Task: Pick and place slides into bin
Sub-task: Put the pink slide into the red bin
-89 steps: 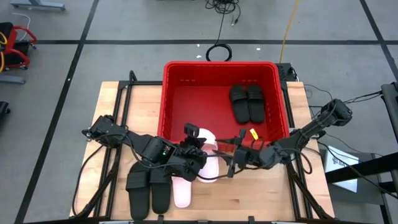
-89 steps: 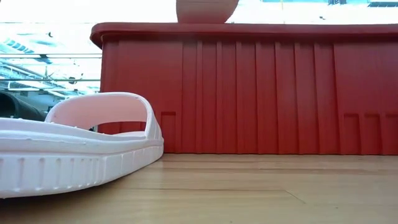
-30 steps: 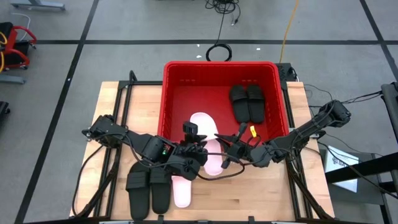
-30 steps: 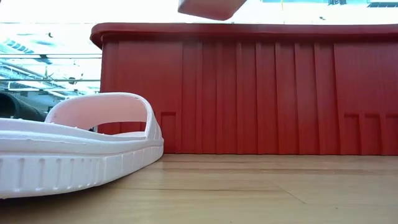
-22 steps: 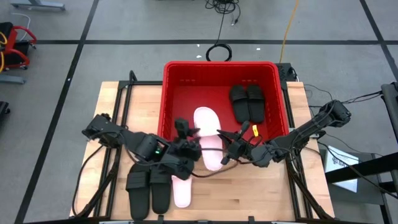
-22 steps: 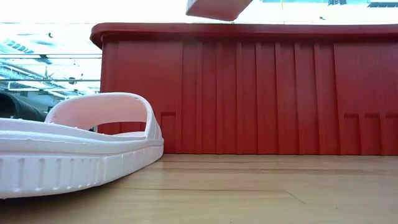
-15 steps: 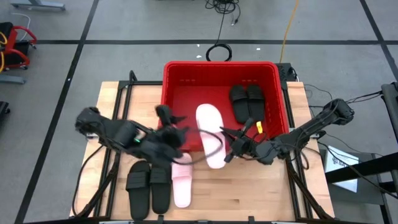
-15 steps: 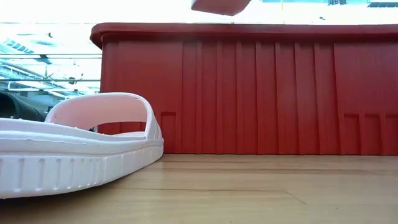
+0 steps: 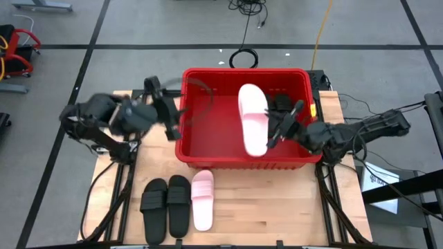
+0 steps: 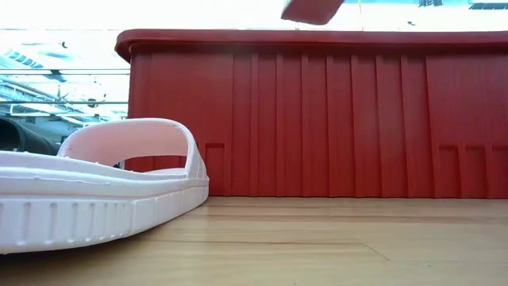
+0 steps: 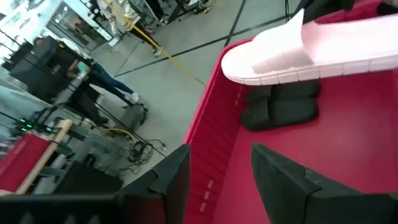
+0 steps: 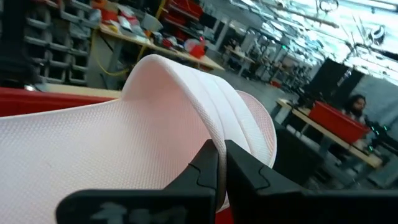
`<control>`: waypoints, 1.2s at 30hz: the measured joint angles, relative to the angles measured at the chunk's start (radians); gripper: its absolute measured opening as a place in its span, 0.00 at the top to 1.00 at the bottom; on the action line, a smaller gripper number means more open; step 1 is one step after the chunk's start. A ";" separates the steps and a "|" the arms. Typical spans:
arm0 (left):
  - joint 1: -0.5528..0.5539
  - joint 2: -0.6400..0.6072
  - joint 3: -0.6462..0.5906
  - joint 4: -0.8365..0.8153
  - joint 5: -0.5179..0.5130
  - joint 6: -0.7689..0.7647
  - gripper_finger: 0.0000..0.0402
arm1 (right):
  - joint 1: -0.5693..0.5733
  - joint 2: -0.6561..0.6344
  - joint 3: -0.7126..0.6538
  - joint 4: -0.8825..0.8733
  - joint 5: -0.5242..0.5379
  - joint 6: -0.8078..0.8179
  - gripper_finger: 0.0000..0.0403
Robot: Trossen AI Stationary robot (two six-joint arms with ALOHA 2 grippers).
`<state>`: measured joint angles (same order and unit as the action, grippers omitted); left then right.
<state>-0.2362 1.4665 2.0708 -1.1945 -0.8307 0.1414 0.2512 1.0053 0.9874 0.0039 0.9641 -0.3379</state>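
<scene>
My right gripper [image 9: 275,130] is shut on a pale pink slide [image 9: 253,119], held above the red bin [image 9: 187,149]; the slide also shows in the left wrist view [image 11: 311,43] and at the top of the low view [image 10: 313,9]. A pair of black slides [image 11: 280,107] lies on the bin's floor at the far right. My left gripper [image 9: 174,124] is open and empty at the bin's left wall [image 11: 214,180]. On the table near the front lie two black slides [image 9: 166,205] and a second pink slide [image 9: 202,207], soles down. My right gripper pinches the pink slide's strap [image 12: 214,134] at its edge between the two fingers. The fingers come from the table's right, about level. The slide is lifted clear above the bin, its length running from near to far.
The bin fills the far middle of the table; its front wall [image 10: 317,119] stands behind the pink slide on the table [image 10: 95,187]. Bare wood [image 9: 277,207] lies at the front right. Cables lie on the floor beyond the table.
My right gripper has carried the pink slide up and toward the far edge, from over the bin's near wall to above the bin's middle right. My left gripper has drawn away from the slide toward the table's left and far edge, to the bin's left wall.
</scene>
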 joint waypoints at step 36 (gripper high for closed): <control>0.945 -0.055 -0.529 0.653 1.045 0.197 0.56 | -0.789 0.007 -0.398 0.215 -0.737 0.166 0.99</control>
<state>0.7085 1.4117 1.5415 -0.5413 0.2141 0.3381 -0.5377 1.0126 0.5890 0.2194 0.2274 -0.1721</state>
